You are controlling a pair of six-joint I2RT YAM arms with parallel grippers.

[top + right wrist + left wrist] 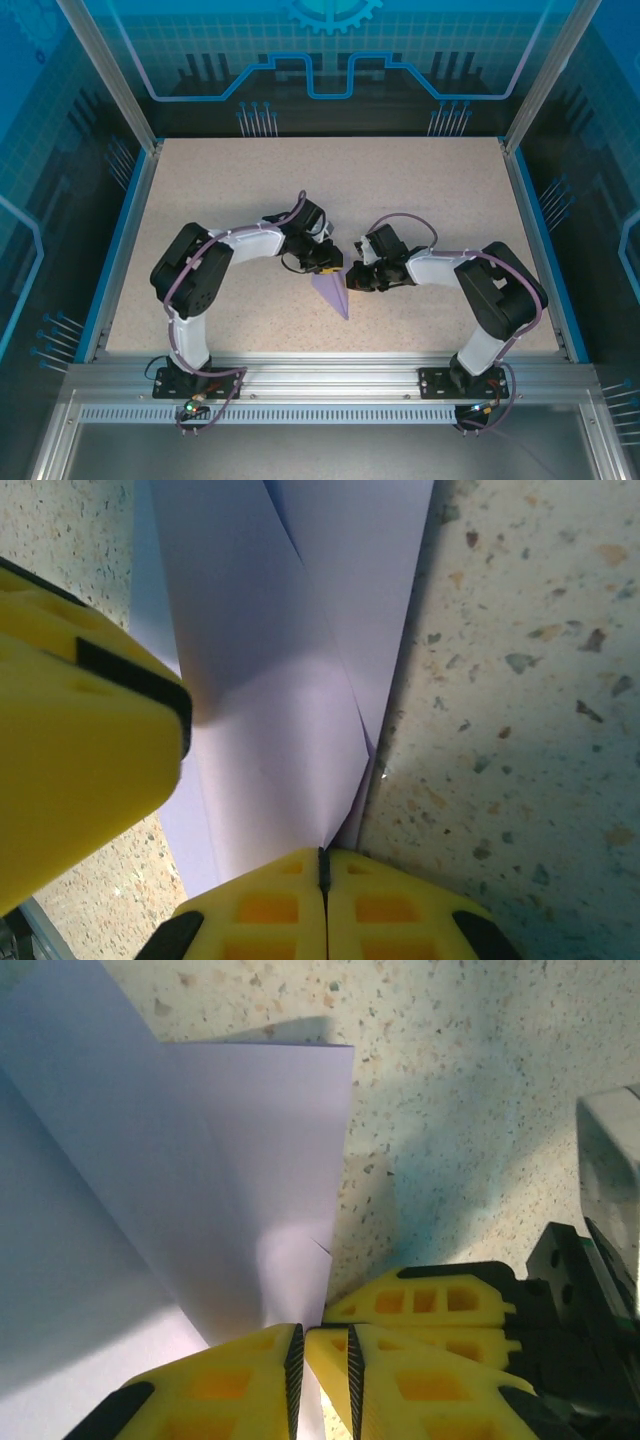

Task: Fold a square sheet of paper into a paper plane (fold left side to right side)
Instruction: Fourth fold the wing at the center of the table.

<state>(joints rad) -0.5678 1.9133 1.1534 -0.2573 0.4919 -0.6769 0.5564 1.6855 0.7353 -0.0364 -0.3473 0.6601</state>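
Your right tool (pixel 322 878) pinches the paper plane (pixel 332 290) at its wide far end, your left tool (pixel 303 1348) closing just beside; its tip points toward the worktop's (pixel 420 190) near edge.

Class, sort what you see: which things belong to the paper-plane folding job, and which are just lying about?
In the job: lavender paper, folded to a point; left pincer, closing beside it; right pincer, pinching it.
Just there: speckled table; metal frame rail; blue enclosure walls.
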